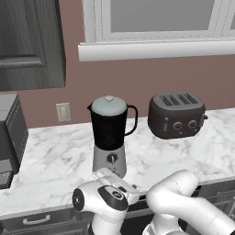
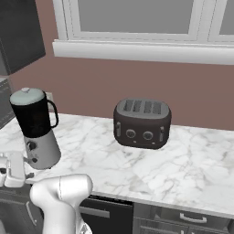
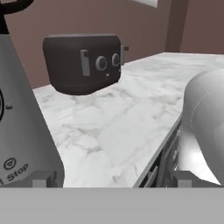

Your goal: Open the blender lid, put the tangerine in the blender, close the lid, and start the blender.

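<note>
We note the blender (image 1: 109, 137) upright on the marble counter (image 1: 183, 151), left of the dark toaster (image 1: 176, 114) and apart from it. The blender lid (image 1: 108, 106) sits closed on the jar. The gripper (image 3: 112, 183) is low at the counter's front edge, just before the blender's base, jaws spread wide and holding nothing. We cannot find the tangerine.

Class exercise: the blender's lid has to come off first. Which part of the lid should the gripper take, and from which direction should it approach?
Grip the small knob at the centre of the blender lid, coming straight down from above. The lid sits level on the upright blender, and its domed disc is as wide as the jar, probably too broad for the jaws; the knob is the one narrow raised part.
</note>
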{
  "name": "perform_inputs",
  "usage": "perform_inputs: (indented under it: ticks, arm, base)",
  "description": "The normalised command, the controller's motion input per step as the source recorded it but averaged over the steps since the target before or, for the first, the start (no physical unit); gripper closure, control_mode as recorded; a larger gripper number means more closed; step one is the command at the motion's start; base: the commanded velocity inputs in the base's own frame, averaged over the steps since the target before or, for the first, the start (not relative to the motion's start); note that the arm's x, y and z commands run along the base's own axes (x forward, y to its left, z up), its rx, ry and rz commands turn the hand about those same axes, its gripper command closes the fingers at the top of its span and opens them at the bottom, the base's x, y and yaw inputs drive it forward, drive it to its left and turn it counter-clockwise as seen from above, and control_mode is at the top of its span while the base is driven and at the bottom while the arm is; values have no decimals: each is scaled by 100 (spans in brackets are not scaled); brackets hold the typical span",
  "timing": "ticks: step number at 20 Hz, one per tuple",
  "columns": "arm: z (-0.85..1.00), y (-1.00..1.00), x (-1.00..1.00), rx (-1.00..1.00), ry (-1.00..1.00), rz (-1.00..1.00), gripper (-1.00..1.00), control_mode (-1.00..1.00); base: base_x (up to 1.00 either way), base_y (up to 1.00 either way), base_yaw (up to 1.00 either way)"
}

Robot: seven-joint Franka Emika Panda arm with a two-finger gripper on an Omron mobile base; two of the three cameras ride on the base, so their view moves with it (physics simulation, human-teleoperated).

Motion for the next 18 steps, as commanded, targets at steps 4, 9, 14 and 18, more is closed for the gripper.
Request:
perform_inputs:
  ticks: [4, 9, 14, 18]
  arm:
    - [-28, 9, 25, 0, 0, 0, -100, -100]
    - [-27, 15, 24, 0, 0, 0, -100, -100]
    - [-22, 17, 26, 0, 0, 0, -100, -100]
    - [-16, 20, 29, 0, 0, 0, -100, -100]
  base:
    - [0, 0, 0]
    - [0, 0, 0]
    - [0, 0, 0]
    - [0, 0, 0]
